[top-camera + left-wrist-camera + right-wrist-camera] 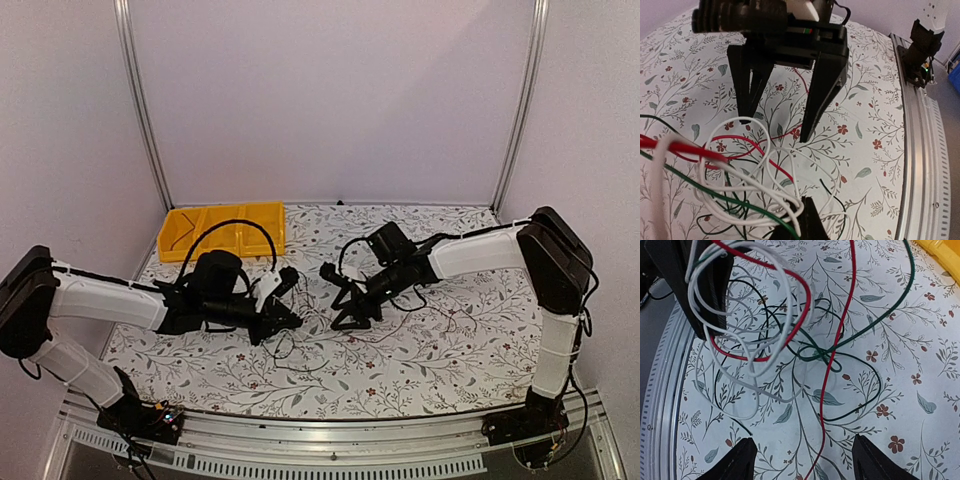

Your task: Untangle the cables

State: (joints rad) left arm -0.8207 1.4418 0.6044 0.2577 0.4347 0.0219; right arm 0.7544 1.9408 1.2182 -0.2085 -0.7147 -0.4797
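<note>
The cables are a loose tangle of thin white (740,185), red (757,150), green (705,187) and black wires lying between the two grippers (300,348). My left gripper (807,215) is shut on a bunch of white and green wires and holds them slightly above the table; it also shows in the top view (290,322). My right gripper (801,445) is open and empty, hovering over the table just right of the tangle (352,318). A red wire (824,400) runs down between its fingertips, and a green loop (875,325) lies beyond.
A yellow bin (222,232) stands at the back left; its corner shows in the right wrist view (945,252). The metal rail (920,150) runs along the table's near edge. The table has a floral cloth (470,350). Thick black arm cables (235,225) loop over the left arm.
</note>
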